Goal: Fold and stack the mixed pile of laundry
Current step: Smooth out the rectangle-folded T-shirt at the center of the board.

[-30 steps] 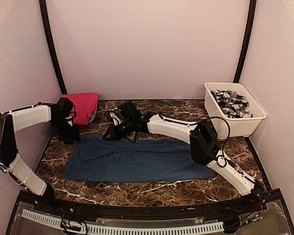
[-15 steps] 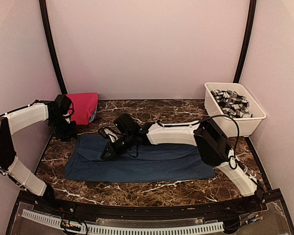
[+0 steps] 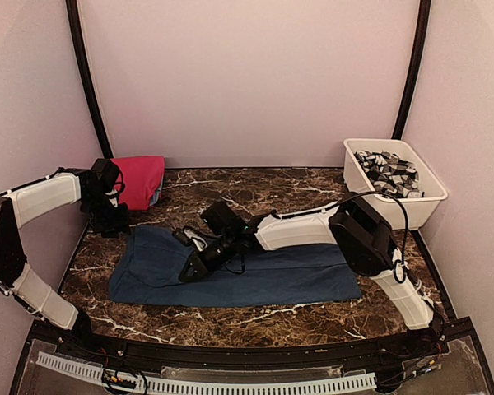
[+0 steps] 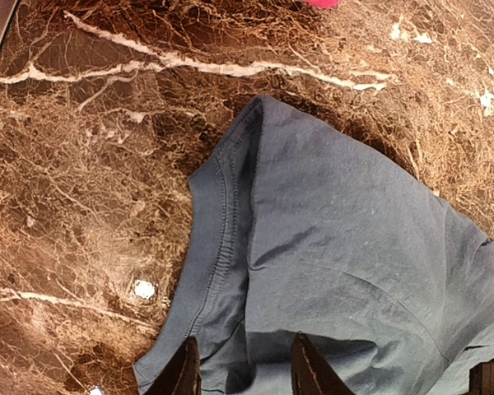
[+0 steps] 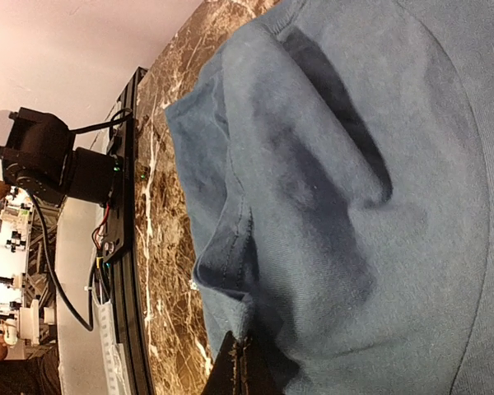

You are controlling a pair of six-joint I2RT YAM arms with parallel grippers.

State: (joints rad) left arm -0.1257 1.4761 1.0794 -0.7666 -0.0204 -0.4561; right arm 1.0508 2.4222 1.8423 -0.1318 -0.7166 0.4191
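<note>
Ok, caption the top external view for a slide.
Right gripper pinches a fold of the navy garment on the marble table; left gripper hovers open beside it.

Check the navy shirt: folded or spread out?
Partly folded: navy shirt lies flat on the table, but its left end looks doubled over where the right gripper pinches it.

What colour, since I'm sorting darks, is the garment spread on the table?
The garment is navy blue, best seen from top external.
</note>
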